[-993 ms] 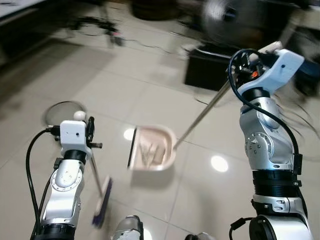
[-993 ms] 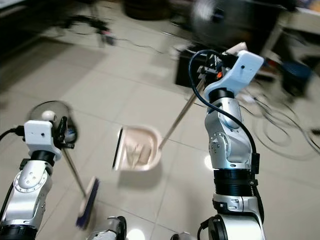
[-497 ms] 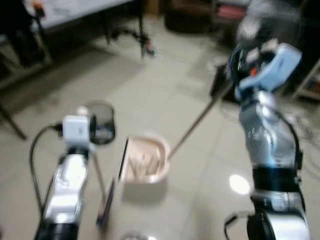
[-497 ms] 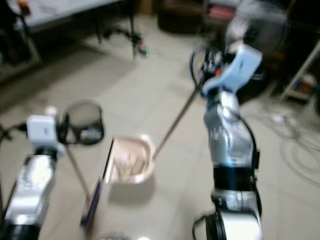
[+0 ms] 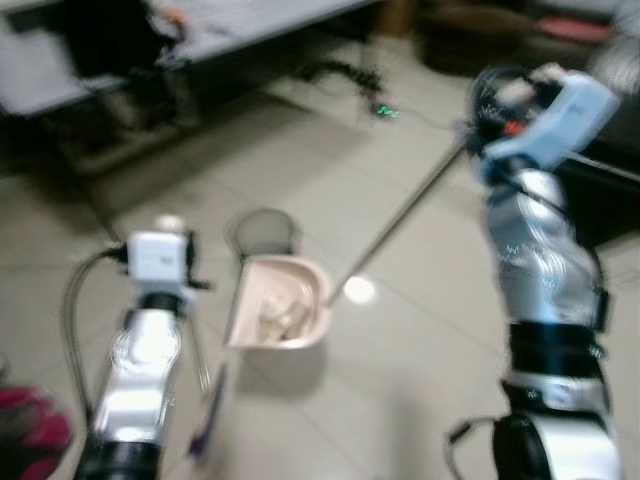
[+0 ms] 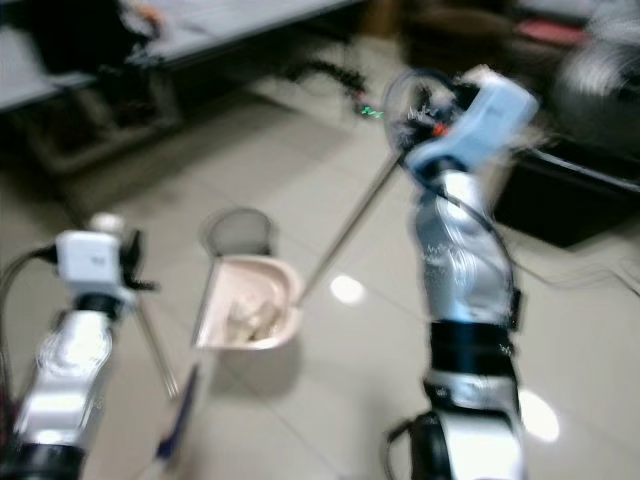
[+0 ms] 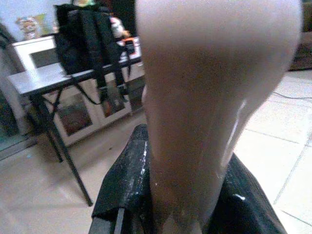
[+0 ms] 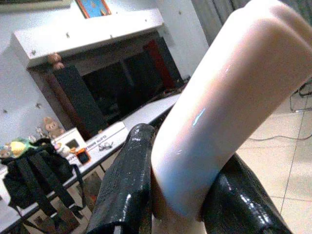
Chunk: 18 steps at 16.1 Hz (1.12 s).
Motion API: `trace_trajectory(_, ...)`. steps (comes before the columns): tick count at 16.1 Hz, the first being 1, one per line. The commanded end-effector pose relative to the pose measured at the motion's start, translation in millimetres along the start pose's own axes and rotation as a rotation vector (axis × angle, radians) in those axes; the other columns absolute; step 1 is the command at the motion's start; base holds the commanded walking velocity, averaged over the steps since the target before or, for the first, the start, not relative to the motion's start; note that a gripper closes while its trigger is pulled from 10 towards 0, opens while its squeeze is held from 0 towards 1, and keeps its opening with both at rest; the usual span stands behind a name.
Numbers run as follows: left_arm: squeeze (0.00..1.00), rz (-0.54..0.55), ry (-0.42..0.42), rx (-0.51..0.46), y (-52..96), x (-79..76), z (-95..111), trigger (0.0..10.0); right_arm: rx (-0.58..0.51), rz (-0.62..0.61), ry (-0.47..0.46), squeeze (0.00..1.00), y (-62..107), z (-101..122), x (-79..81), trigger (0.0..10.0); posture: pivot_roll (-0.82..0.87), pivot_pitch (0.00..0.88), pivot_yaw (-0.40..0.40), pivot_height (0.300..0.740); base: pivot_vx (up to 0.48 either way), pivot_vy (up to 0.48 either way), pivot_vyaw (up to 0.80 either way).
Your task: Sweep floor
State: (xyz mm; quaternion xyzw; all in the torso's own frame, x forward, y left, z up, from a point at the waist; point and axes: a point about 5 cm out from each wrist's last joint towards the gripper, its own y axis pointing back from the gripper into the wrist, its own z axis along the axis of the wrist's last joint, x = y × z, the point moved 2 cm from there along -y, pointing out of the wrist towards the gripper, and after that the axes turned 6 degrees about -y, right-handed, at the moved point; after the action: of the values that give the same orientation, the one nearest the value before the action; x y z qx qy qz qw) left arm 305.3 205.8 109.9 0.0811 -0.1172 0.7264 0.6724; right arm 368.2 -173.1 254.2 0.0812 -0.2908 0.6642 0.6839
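A pale pink dustpan (image 5: pixel 280 303) with scraps in it hangs over the tiled floor on a long metal handle (image 5: pixel 400 226). My right gripper (image 5: pixel 487 110) is shut on the top of that handle, whose pink grip (image 8: pixel 229 102) sits between its black fingers (image 8: pixel 126 185). My left gripper (image 5: pixel 183 262) is shut on the broom handle (image 7: pixel 209 97). The broom's purple head (image 5: pixel 207 425) hangs above the floor at the lower left, beside the dustpan.
A round wire bin (image 5: pixel 264 230) stands just beyond the dustpan. A grey table (image 5: pixel 200 40) with black legs and a dark backpack (image 7: pixel 87 44) is at the far left. Cables (image 5: pixel 350 75) lie on the floor farther back. A red object (image 5: pixel 30 435) is at the bottom left.
The camera has swung left, so the table has come into view and the bin now sits behind the dustpan. Both grippers keep their hold on the handles.
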Motion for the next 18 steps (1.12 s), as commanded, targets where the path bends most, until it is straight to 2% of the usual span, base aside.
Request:
trace_trajectory(1, 0.0, 0.018, -0.01, -0.027, -2.4, 6.1, 6.7, 10.0, -0.072, 0.058, -0.022, 0.0, -5.5, 16.6, 19.5, 10.0, -0.02, 0.0, -0.002, 0.74, 0.379, 0.0, 0.0)
trace_trajectory(18, 0.0, 0.027, -0.004, -0.008, -5.7, 3.2, 1.9, 10.0, -0.123, 0.07, -0.027, 0.0, -11.6, 24.8, 23.3, 10.0, -0.02, 0.0, -0.005, 0.74, 0.378, 0.0, 0.0)
